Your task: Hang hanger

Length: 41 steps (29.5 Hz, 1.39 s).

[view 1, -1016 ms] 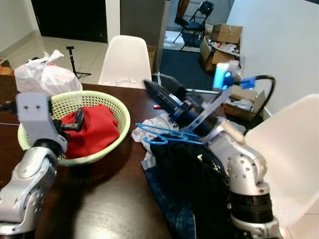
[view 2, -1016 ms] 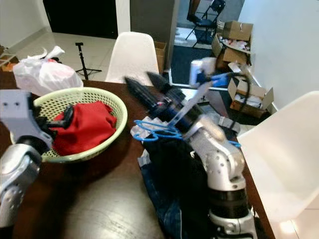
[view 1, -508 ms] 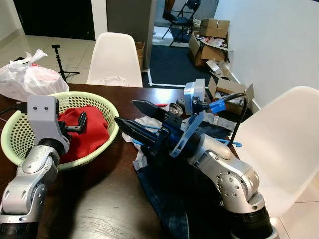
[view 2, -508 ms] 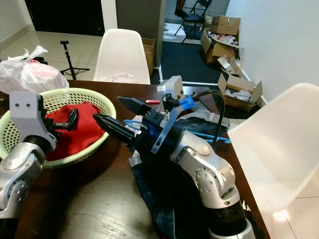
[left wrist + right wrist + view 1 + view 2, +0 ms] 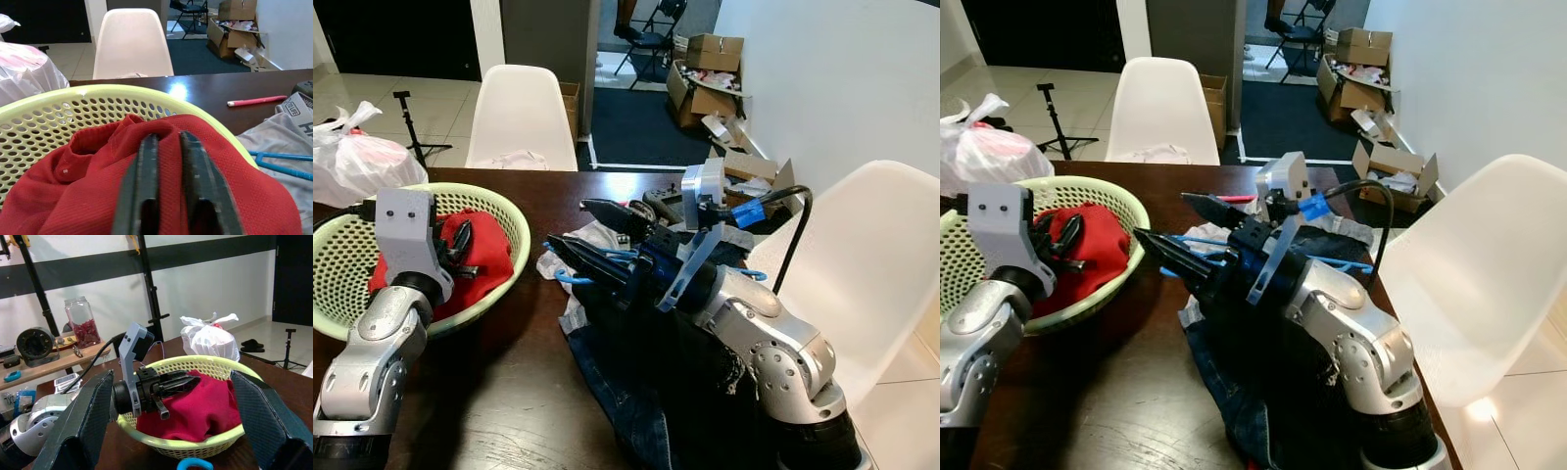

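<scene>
A blue plastic hanger lies on the pile of clothes at the table's middle. Its hook is below my right gripper. That gripper is well above the pile, pointing at the basket, and stands wide open with nothing between its fingers. My left gripper rests inside the green basket on a red cloth. Its fingers are nearly together. Whether they pinch the cloth is unclear.
Dark jeans and a pale garment are heaped under the right arm. White chairs stand behind the table and at its right. A tied plastic bag sits past the basket, and a red pen lies on the table.
My right gripper has come down from a raised pose and now points left, well above the clothes and hanger. The camera has shifted. The left arm has stayed in the basket.
</scene>
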Motion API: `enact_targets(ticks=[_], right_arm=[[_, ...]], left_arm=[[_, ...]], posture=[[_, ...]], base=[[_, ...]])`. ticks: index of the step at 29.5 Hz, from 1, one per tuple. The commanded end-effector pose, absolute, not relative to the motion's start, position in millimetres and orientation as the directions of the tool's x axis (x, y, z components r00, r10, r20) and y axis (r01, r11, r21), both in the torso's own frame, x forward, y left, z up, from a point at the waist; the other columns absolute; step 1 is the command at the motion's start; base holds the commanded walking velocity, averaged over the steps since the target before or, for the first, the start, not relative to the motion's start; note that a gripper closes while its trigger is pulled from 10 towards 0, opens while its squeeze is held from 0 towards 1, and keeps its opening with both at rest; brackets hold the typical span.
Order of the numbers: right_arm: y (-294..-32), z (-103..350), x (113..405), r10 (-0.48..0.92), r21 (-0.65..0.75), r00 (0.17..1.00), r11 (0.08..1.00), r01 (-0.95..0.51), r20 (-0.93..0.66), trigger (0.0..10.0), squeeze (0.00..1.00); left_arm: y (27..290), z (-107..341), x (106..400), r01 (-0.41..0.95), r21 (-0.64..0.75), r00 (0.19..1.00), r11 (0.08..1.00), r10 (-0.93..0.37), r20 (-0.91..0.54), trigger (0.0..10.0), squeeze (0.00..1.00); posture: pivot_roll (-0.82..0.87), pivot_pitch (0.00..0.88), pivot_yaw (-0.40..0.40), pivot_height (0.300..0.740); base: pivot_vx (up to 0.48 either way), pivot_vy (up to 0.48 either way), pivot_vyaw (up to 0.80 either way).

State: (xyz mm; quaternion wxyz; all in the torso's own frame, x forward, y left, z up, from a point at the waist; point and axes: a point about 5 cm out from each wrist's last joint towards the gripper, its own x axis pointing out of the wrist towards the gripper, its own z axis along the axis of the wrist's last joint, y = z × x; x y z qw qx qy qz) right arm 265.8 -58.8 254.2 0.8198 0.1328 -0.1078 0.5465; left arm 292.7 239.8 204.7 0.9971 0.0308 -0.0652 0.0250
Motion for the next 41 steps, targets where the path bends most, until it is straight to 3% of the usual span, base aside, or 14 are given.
enact_targets(ticks=[1, 8, 15, 17, 18, 20, 21, 23, 26, 28, 31, 33, 37, 41], right_arm=[[-63.7, 256.7, 266.8, 0.858, 0.084, 0.398, 0.393, -0.916, 0.323, 10.0, 0.0], [-65.0, 258.0, 268.4, 0.853, 0.084, 0.406, 0.401, -0.912, 0.328, 10.0, 0.0], [-67.4, 258.4, 273.0, 0.832, 0.097, 0.437, 0.432, -0.897, 0.342, 10.0, 0.0], [-68.2, 259.9, 274.6, 0.821, 0.113, 0.442, 0.432, -0.895, 0.361, 10.0, 0.0], [-68.2, 259.9, 274.6, 0.821, 0.113, 0.442, 0.432, -0.895, 0.361, 10.0, 0.0], [-68.6, 260.1, 276.0, 0.815, 0.121, 0.444, 0.432, -0.894, 0.371, 10.0, 0.0], [-68.6, 260.1, 276.0, 0.815, 0.121, 0.444, 0.432, -0.894, 0.371, 10.0, 0.0], [-69.1, 259.9, 277.1, 0.81, 0.129, 0.448, 0.433, -0.892, 0.379, 10.0, 0.0], [-69.7, 260.4, 278.0, 0.805, 0.133, 0.451, 0.436, -0.89, 0.385, 10.0, 0.0], [-71.2, 261.8, 279.3, 0.793, 0.145, 0.458, 0.439, -0.887, 0.402, 10.0, 0.0], [-71.4, 262.2, 279.8, 0.789, 0.149, 0.46, 0.44, -0.886, 0.406, 10.0, 0.0], [-72.5, 261.9, 280.5, 0.785, 0.154, 0.466, 0.444, -0.883, 0.407, 10.0, 0.0], [-73.8, 261.3, 281.9, 0.781, 0.158, 0.473, 0.449, -0.879, 0.408, 10.0, 0.0], [-74.3, 261.2, 282.8, 0.779, 0.16, 0.475, 0.451, -0.878, 0.409, 10.0, 0.0]], left_arm=[[246.0, 199.8, 290.5, -0.067, 0.072, 0.993, 0.995, 0.06, 0.099, 0.0, 0.0], [252.7, 197.1, 287.3, -0.089, 0.074, 0.994, 0.993, 0.083, 0.075, 0.0, 0.0], [264.9, 243.0, 286.6, -0.053, -0.117, 0.968, 0.992, 0.08, 0.239, 0.0, 0.0], [268.0, 295.7, 281.2, 0.058, -0.174, 0.902, 0.983, 0.023, 0.432, 0.0, 0.0], [268.0, 295.7, 281.2, 0.058, -0.174, 0.902, 0.983, 0.023, 0.432, 0.0, 0.0], [267.6, 355.2, 268.5, 0.179, -0.167, 0.791, 0.97, -0.041, 0.61, 0.0, 0.0], [267.6, 355.2, 268.5, 0.179, -0.167, 0.791, 0.97, -0.041, 0.61, 0.0, 0.0], [256.9, 396.8, 253.6, 0.308, -0.134, 0.684, 0.942, -0.121, 0.719, 0.0, 0.0], [244.7, 413.5, 245.2, 0.414, -0.115, 0.617, 0.903, -0.185, 0.765, 0.0, 0.0], [217.6, 431.5, 226.8, 0.614, -0.044, 0.484, 0.788, -0.331, 0.81, 0.0, 0.0], [210.2, 434.0, 220.6, 0.67, -0.019, 0.44, 0.742, -0.377, 0.815, 0.0, 0.0], [204.7, 441.8, 203.8, 0.753, 0.027, 0.339, 0.657, -0.423, 0.84, 0.0, 0.0], [206.6, 452.9, 187.7, 0.797, 0.073, 0.259, 0.6, -0.449, 0.855, 0.0, 0.0], [207.1, 456.1, 182.6, 0.803, 0.096, 0.241, 0.588, -0.468, 0.85, 0.0, 0.0]], posture=[[0.09, 0.067, -0.106, 0.74], [0.09, 0.066, -0.104, 0.74], [0.1, 0.053, -0.096, 0.74], [0.1, 0.051, -0.095, 0.74], [0.1, 0.051, -0.095, 0.74], [0.11, 0.048, -0.095, 0.74], [0.11, 0.048, -0.095, 0.74], [0.12, 0.044, -0.093, 0.74], [0.12, 0.043, -0.091, 0.74], [0.12, 0.038, -0.088, 0.74], [0.12, 0.038, -0.09, 0.74], [0.13, 0.036, -0.09, 0.74], [0.13, 0.035, -0.091, 0.74], [0.13, 0.035, -0.091, 0.74]], base=[[0.0, 0.0, 0.0], [0.0, 0.0, 0.0], [0.0, 0.0, 0.0], [0.0, 0.0, 0.0], [0.0, 0.0, 0.0], [0.0, 0.0, 0.0], [0.0, 0.0, 0.0], [0.0, 0.0, 0.0], [0.0, 0.0, 0.0], [0.0, 0.0, 0.0], [0.0, 0.0, 0.0], [0.0, 0.0, 0.0], [0.0, 0.0, 0.0], [0.0, 0.0, 0.0]])
